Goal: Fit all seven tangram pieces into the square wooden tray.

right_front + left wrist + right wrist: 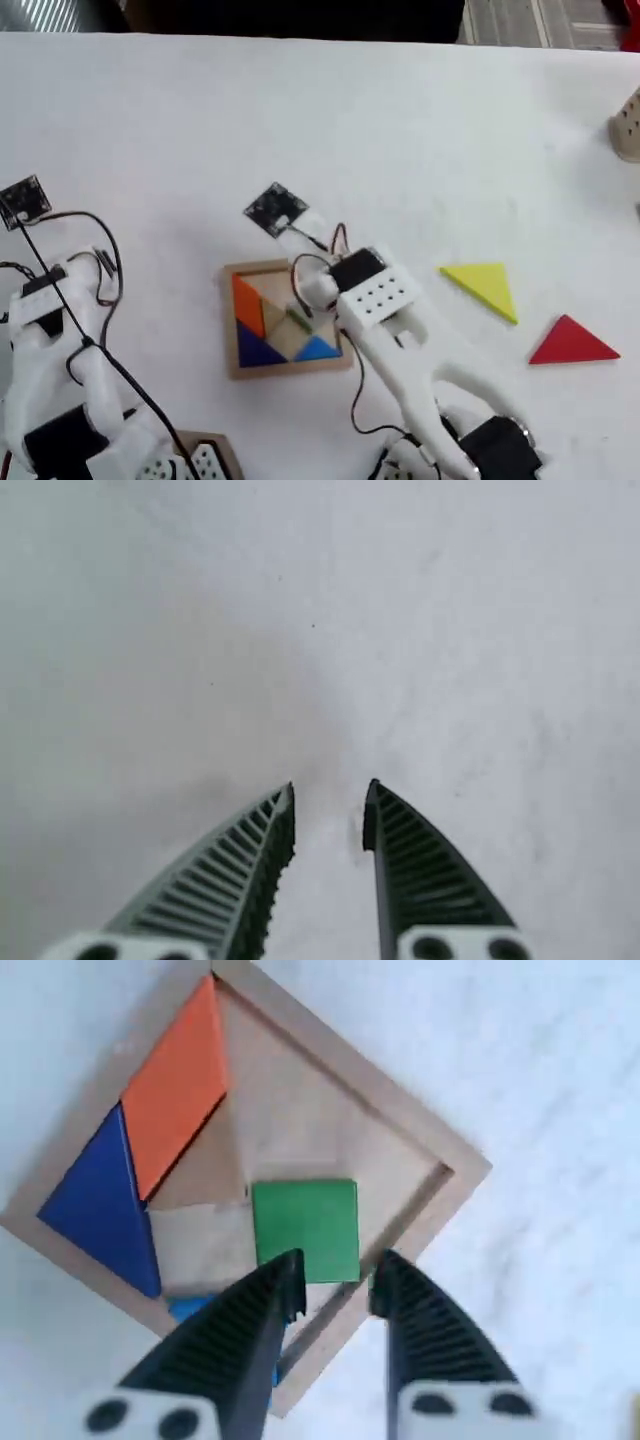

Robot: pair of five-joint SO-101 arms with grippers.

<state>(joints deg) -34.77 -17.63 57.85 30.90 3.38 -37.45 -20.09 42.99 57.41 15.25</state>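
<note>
Right wrist view: right gripper (337, 1268) jaws slightly parted, empty, tips at the near edge of the green square (305, 1222) inside the tray (352, 1063). Yellow triangle (485, 285) and red triangle (570, 342) lie well clear of the jaws, outside the tray. Pieces probably light, stiff, slick and flat: pinch across 2 opposite edges. Left gripper (330, 805) parted, empty.
</note>
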